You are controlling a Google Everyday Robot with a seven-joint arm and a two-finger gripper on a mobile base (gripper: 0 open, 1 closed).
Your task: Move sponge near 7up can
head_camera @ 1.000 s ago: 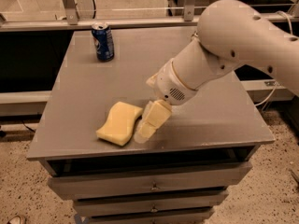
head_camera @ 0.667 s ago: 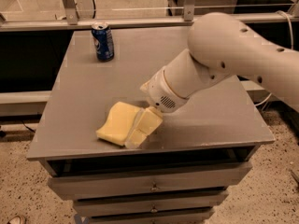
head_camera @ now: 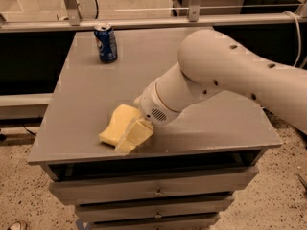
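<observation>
The pale yellow sponge (head_camera: 115, 124) lies flat near the front left of the grey table (head_camera: 86, 90). My gripper (head_camera: 132, 139) hangs from the big white arm (head_camera: 225, 75) and is down at the sponge's right front edge, overlapping it from this view. Whether it touches the sponge I cannot tell. No silver-white 7up can shows in this view; it is hidden or out of view.
A dark blue can (head_camera: 105, 42) stands upright at the table's back left corner. The white arm covers much of the table's right half. Drawers (head_camera: 153, 191) sit under the tabletop. A metal rail (head_camera: 144, 22) runs behind the table.
The arm has swung left and lower, bringing my gripper from beside the sponge's right edge onto its right front edge. The sponge and the blue can have stayed put.
</observation>
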